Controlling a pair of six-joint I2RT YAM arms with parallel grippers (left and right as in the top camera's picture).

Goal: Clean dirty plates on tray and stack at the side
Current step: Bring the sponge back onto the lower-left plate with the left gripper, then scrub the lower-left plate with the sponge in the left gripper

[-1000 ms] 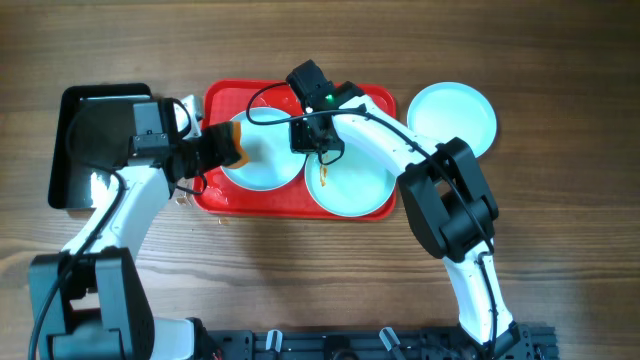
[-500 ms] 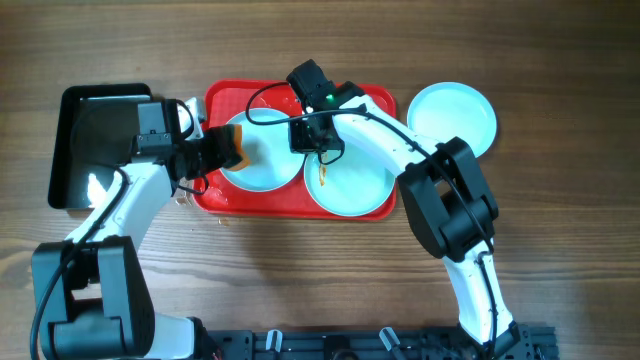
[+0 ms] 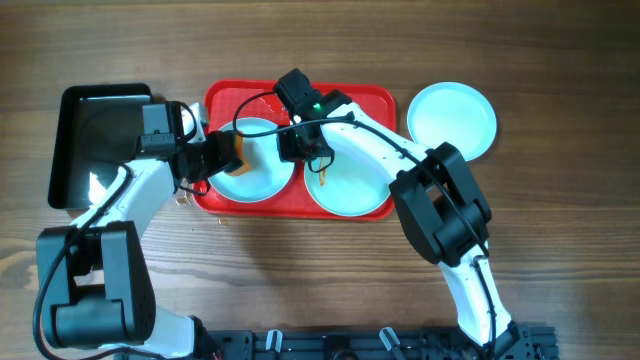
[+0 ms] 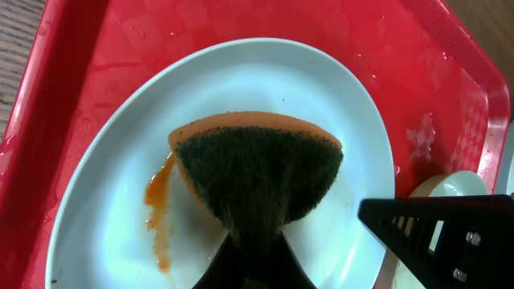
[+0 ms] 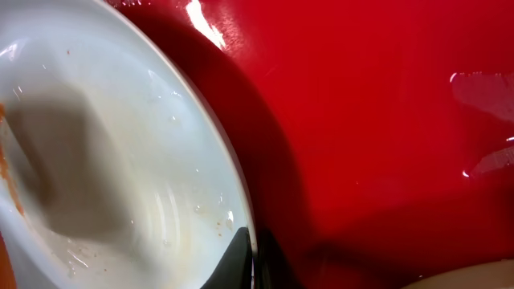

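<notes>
The red tray [image 3: 215, 100] holds two pale plates. My left gripper [image 3: 222, 152] is shut on an orange sponge [image 3: 232, 148] with a dark green scouring face [image 4: 257, 172] and presses it onto the left plate [image 3: 262, 172]. An orange smear [image 4: 157, 205] lies beside the sponge on that plate [image 4: 321, 104]. My right gripper [image 3: 303, 150] is shut on the same plate's right rim, pinched between its fingers [image 5: 255, 257]. The second plate [image 3: 355, 190] has an orange smear near its left edge. A third plate [image 3: 452, 118] lies on the table to the right of the tray.
A deeper black tray [image 3: 95, 140] sits on the table left of the red tray. The red tray's floor is wet, with water patches [image 5: 482, 84]. My right arm crosses over the tray's middle. The wooden table [image 3: 560, 250] surrounds everything.
My right gripper and the plate rim it holds have shifted a little left. The sponge in my left gripper has moved slightly lower over the plate.
</notes>
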